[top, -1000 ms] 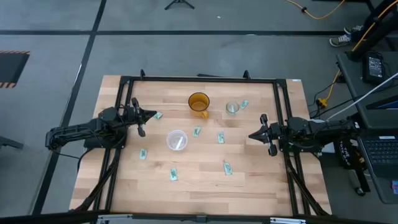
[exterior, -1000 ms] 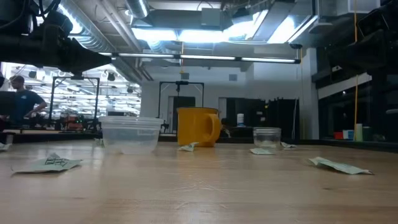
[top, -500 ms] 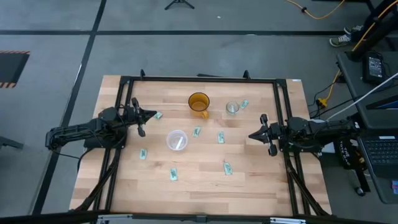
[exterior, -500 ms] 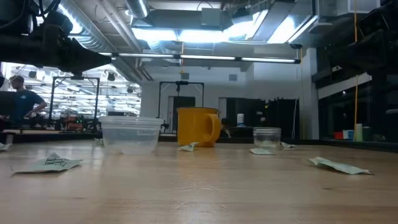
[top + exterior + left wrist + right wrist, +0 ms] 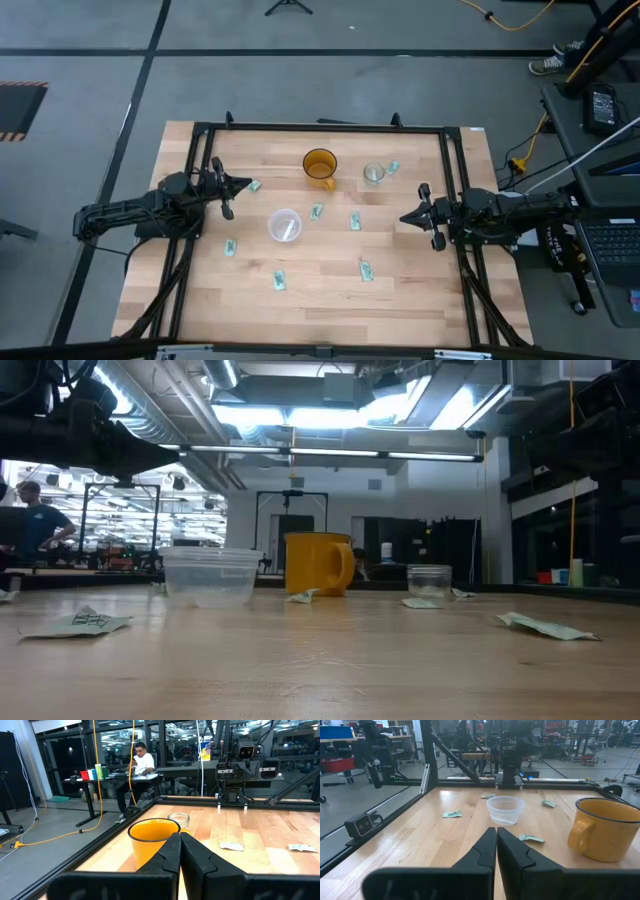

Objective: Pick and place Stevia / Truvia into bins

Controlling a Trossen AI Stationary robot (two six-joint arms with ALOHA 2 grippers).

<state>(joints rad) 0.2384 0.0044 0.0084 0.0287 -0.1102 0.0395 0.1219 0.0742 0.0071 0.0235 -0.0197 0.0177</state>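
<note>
Several pale green and white Stevia packets lie flat and scattered on the wooden table, e.g. (image 5: 316, 211), (image 5: 354, 222), (image 5: 366, 269), (image 5: 279, 281), (image 5: 230, 248). One packet (image 5: 256, 185) lies just beyond my left gripper (image 5: 240, 183), which hovers shut at the table's left side. My right gripper (image 5: 404, 217) hovers shut at the right side. The wide whitish cup (image 5: 284, 225) stands mid-table. The narrow glassy cup (image 5: 373, 174) stands near the far edge, with a packet (image 5: 393, 167) beside it. In the wrist views both pairs of fingers (image 5: 180, 851) (image 5: 496, 845) are closed together and hold nothing.
An amber-orange handled cup (image 5: 320, 165) stands near the far edge, between the two clear cups. A black metal frame (image 5: 320, 128) runs along the table's edges. A person (image 5: 136, 767) sits at a desk beyond the table. Bare wood lies along the near edge (image 5: 320, 310).
</note>
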